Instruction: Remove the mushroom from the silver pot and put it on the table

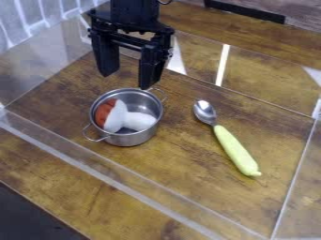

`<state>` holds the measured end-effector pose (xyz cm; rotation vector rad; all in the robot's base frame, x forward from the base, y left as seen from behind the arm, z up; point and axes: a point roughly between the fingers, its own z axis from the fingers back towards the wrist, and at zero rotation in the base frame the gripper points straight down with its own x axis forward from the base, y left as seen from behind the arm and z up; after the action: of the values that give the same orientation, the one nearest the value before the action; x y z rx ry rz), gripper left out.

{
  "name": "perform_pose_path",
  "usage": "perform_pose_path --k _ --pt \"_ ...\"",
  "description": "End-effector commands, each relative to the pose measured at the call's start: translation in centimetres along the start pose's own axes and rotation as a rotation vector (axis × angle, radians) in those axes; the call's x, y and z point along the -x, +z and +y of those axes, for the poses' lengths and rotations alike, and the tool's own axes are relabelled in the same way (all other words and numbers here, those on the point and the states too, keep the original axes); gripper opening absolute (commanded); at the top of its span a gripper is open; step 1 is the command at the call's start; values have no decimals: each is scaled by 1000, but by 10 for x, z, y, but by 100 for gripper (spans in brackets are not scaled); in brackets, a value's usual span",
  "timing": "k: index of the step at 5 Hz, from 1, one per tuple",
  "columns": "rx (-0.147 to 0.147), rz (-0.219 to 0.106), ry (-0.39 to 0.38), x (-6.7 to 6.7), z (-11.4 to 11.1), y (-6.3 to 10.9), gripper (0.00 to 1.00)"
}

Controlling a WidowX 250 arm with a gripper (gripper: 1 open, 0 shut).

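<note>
The table fills the view, a brown wood-grain top fenced by low clear walls that probably keep loose things from rolling off. Most of its surface lies bare, so there is plenty of room to set something down on either side of the pot.

The arm comes in from the top edge, dark and cut off above the wrist, so nothing of its upper part can be seen. Its gripper points straight down with the jaws spread wide and nothing between them. It hangs just behind the pot and above it, apart from the rim, which reads as a lining-up position ahead of a reach down into the pot.

The silver pot stands upright near the middle of the table, one loop handle visible at its near left. To its right, well apart, a spoon with a yellow handle lies flat, bowl towards the back; it looks to have no part in the job.

The mushroom is inside the pot, lying tipped on its side, red cap towards the left wall and white stem towards the right. The pot wall hides its lower part, and reflections in the steel blur where the stem ends.
</note>
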<state>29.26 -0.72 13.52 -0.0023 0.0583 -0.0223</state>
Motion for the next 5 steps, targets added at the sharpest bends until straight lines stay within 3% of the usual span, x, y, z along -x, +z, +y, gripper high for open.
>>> perform_pose_path --k 1,3,5 --pt "-1 8 57 -1 -1 -14 100" --pt "-8 20 49 2 26 -50 100" --pt "-1 13 45 -23 34 -76 100"
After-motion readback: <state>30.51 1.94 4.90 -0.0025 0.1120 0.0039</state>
